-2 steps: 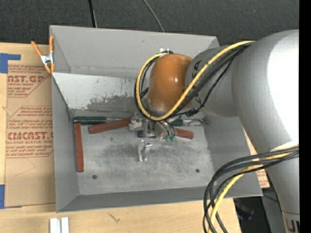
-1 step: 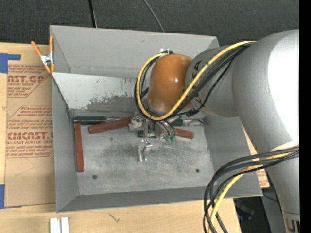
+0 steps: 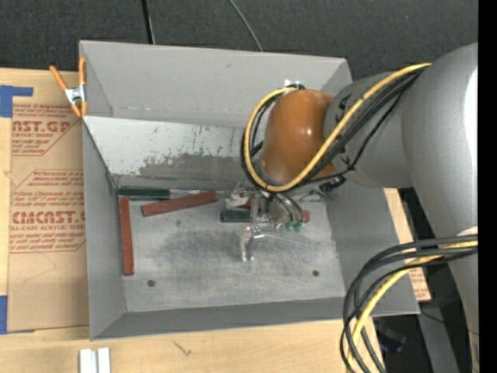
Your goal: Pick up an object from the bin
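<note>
My gripper (image 3: 250,242) hangs below the arm's orange cover, low over the middle of the bin floor. Its metal tip is close to the floor. A small dark flat piece (image 3: 232,217) lies just left of it, touching or nearly touching; I cannot tell which. A reddish-brown stick (image 3: 178,203) lies slanted farther left, its right end pointing toward the gripper. I see nothing clearly held by the gripper.
A second reddish-brown stick (image 3: 126,236) lies lengthwise along the bin's left wall. A dark green stick (image 3: 154,193) rests against the back wall. The arm and its yellow cables cover the bin's right side. Bare floor lies in front of the gripper.
</note>
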{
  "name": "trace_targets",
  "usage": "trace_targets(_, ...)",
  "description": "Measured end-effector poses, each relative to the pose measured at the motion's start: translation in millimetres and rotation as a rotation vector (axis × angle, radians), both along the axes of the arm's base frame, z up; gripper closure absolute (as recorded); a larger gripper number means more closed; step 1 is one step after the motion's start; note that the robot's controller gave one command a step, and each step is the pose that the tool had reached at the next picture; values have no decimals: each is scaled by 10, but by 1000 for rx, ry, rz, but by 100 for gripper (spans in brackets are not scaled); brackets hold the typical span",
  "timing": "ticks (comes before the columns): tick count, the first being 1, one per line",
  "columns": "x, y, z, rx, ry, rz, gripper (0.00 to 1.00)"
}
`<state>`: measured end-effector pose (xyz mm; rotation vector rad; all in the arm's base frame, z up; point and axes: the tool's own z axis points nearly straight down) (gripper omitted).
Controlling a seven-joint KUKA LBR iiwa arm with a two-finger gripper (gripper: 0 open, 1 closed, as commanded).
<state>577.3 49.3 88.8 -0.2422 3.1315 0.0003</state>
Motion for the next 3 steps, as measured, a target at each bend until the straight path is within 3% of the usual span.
trace_targets(1, 23, -73, -118, 3, -15, 70, 100)
trace_targets(2, 24, -73, -118, 3, -15, 70, 100)
trace_targets(3, 39, 56, 1931, 0, -1, 131, 100)
